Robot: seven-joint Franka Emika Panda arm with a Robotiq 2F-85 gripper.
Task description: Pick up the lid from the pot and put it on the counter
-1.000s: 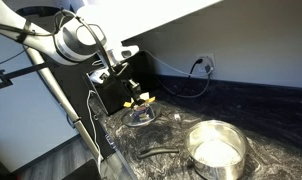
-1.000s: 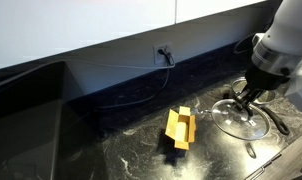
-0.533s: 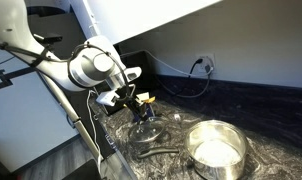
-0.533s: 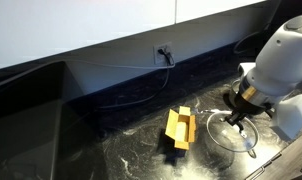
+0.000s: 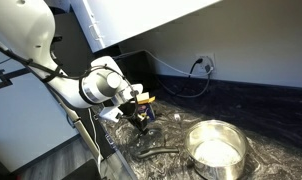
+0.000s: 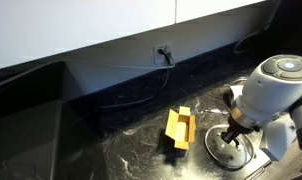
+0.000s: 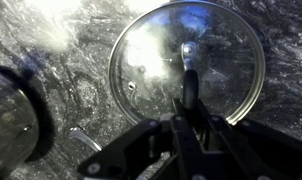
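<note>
The glass lid with its silver rim fills the wrist view, its knob just beyond my fingertips. My gripper is shut on the knob and holds the lid level, low against the counter. In both exterior views the lid sits under the gripper, near the counter's front edge. The steel pot stands open, apart from the lid, its dark handle pointing toward the lid.
A small yellow box stands on the counter beside the lid and also shows behind my gripper. A wall socket with a black cable is at the back. A round dark-rimmed object shows at the wrist view's edge.
My arm has come down and moved toward the counter's front edge, carrying the lid from above the counter to right at its surface.
</note>
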